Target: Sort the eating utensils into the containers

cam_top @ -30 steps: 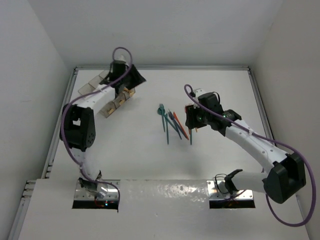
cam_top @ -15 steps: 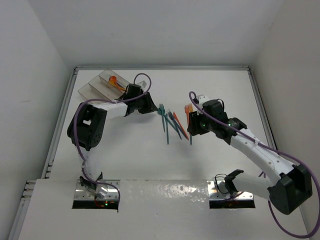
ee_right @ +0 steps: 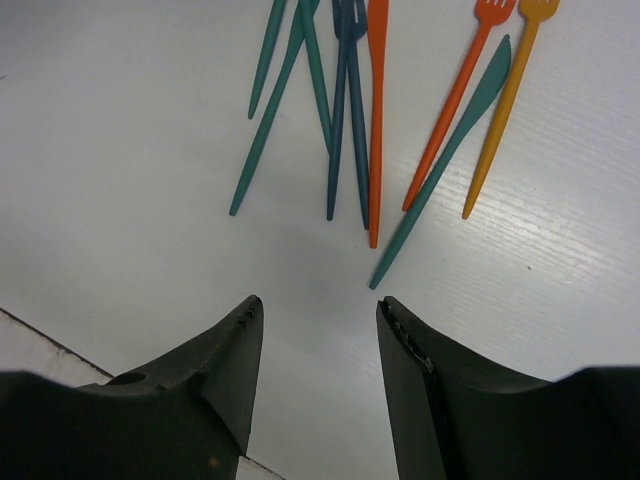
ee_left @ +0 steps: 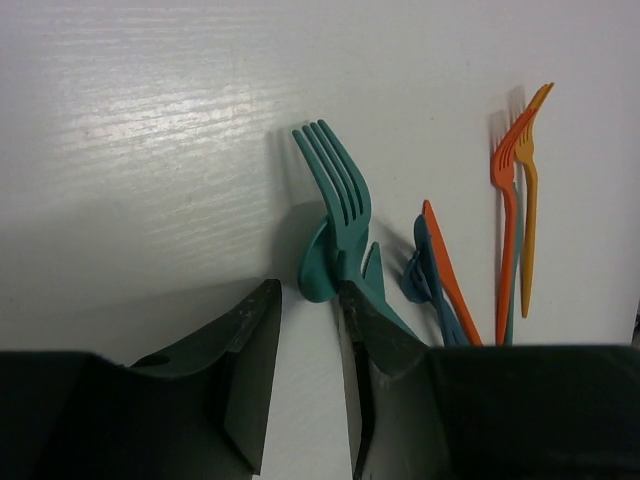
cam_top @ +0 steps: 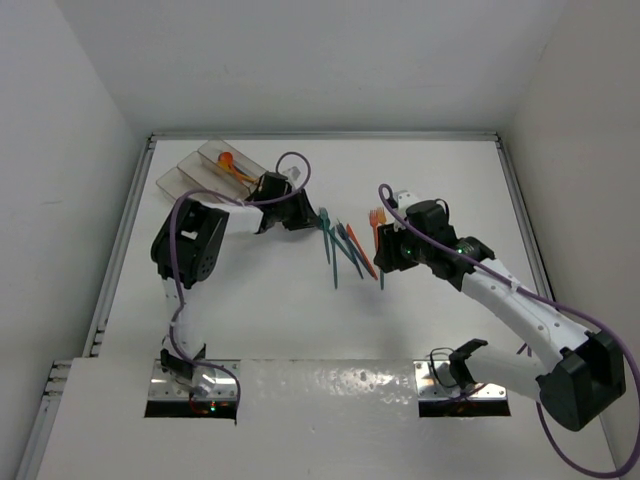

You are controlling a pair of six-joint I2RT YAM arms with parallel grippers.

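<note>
Several eating utensils lie fanned out mid-table: a teal fork over a teal spoon, a blue spoon, an orange knife, an orange fork, a yellow fork and a teal knife. My left gripper is open, low at the pile's left edge. The teal spoon's bowl shows between its jaws, and its right finger sits beside the teal spoon. My right gripper hangs open just short of the handle ends. The containers, one clear divided tray, hold an orange utensil.
Raised rails border the table on the left and the right, with white walls behind. The tray sits in the far left corner. Both arm bases are bolted to the near edge.
My left arm swung from over the tray to the utensil pile's left edge, uncovering the tray and its orange utensil, and its jaws narrowed. The right arm shifted slightly right, then held still.
</note>
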